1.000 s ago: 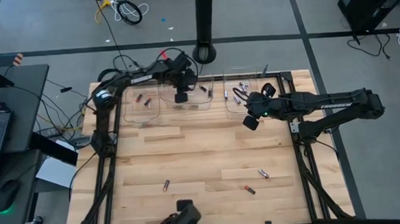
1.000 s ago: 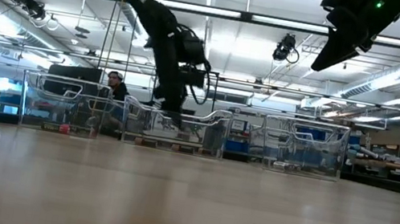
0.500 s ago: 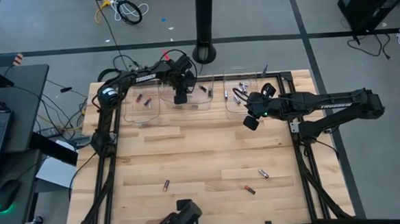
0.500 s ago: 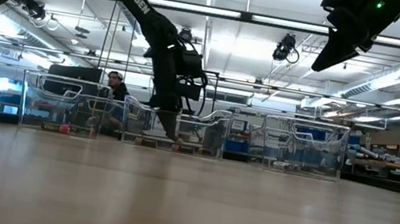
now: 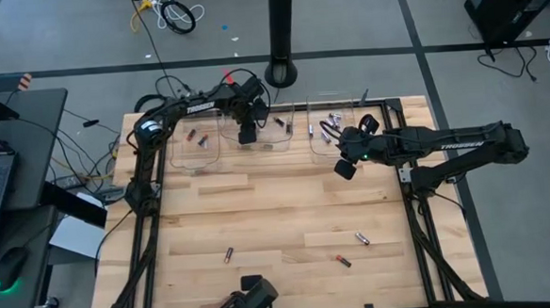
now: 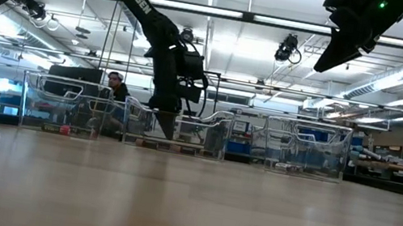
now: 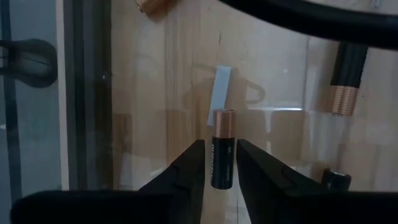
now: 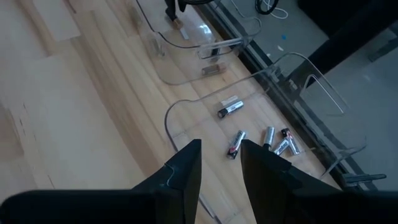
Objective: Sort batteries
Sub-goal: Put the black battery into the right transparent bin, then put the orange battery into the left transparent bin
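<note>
Since the sort runs into three bins along the far edge of the pale wooden table [image 5: 259, 211], reading across: the left clear plastic bin [image 5: 195, 156] holds two small dark batteries [image 5: 196, 136]. Next over, the left gripper [image 5: 247, 135] is down inside the middle clear plastic bin [image 5: 267, 147], low so the fingers can close on a battery lying there. Its wrist view shows a black cylindrical battery with a copper end [image 7: 223, 149] lined up between the two dark fingers [image 7: 189, 167], with a thin gap visible either side, so the claw stands apart and isn't squeezing it. My read is that the cell is lying on the bin floor, though I can't confirm contact. Two more cells [image 5: 284, 125] lie in that bin towards its right side. The right clear plastic bin [image 5: 314, 144] has a cluster of silver and black cells [image 8: 235, 144], the fullest of the three. The right gripper [image 5: 345, 168] hovers high, just on the near side of that bin, fingers apart and empty, probably parked clear so the arms don't cross. Three loose cells sit unsorted near the front edge: one left of centre [image 5: 228, 254], two to the right [image 5: 361, 237] [image 5: 342, 260]. Most of the job looks done. Those front cells are the obvious next picks, the right pair nearer the right arm.
</note>
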Tool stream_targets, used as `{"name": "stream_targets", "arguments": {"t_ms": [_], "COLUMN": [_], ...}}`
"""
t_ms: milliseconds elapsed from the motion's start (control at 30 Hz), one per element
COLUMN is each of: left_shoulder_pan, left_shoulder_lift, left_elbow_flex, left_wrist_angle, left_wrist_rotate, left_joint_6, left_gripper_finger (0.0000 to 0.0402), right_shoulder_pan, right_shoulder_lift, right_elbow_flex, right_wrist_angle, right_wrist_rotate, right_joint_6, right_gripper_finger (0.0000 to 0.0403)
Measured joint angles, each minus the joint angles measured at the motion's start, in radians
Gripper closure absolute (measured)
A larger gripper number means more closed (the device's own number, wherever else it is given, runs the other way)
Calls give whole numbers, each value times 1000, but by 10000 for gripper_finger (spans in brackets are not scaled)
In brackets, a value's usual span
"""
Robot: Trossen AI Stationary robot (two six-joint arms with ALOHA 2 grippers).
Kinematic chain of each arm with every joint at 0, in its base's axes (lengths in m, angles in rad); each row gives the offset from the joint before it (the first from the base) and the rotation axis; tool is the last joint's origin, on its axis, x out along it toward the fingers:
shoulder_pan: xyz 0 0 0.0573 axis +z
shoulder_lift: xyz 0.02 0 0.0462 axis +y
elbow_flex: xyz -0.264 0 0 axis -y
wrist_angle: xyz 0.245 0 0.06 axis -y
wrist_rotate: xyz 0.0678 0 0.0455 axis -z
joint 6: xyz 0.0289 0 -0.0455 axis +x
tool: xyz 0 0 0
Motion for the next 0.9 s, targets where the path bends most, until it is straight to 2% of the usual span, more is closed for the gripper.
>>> {"name": "stream_targets", "arguments": {"t_ms": [133, 300, 433, 567, 633, 700, 900], "left_shoulder_pan": [-12, -76, -122, -152, -162, -180, -257], "left_shoulder_lift": [-10, -100, -188, -268, -314, -367, -566], "left_elbow_flex": [0, -1, -1, -16, -61, -140, -478], "left_wrist_angle": [-8, -47, -49, -34, -2, 48, 389], "left_wrist_rotate": [-45, -133, -73, 33, 113, 163, 164], "left_joint_6": [0, 62, 52, 26, -1, -26, -113], "left_gripper_finger": [300, 299, 310, 358, 387, 393, 394], "right_shoulder_pan": [0, 0, 12, 25, 33, 48, 96], "right_shoulder_lift": [0, 0, 0, 1, 1, 1, 1], "right_elbow_flex": [0, 0, -18, -114, -177, -243, -390], "right_wrist_angle": [0, 0, 32, 141, 221, 295, 530], "right_wrist_rotate": [0, 0, 4, 0, -1, -1, -57], "right_joint_6": [0, -2, -30, -95, -95, -90, -38], "right_gripper_finger": [280, 281, 292, 333, 366, 390, 387]}}
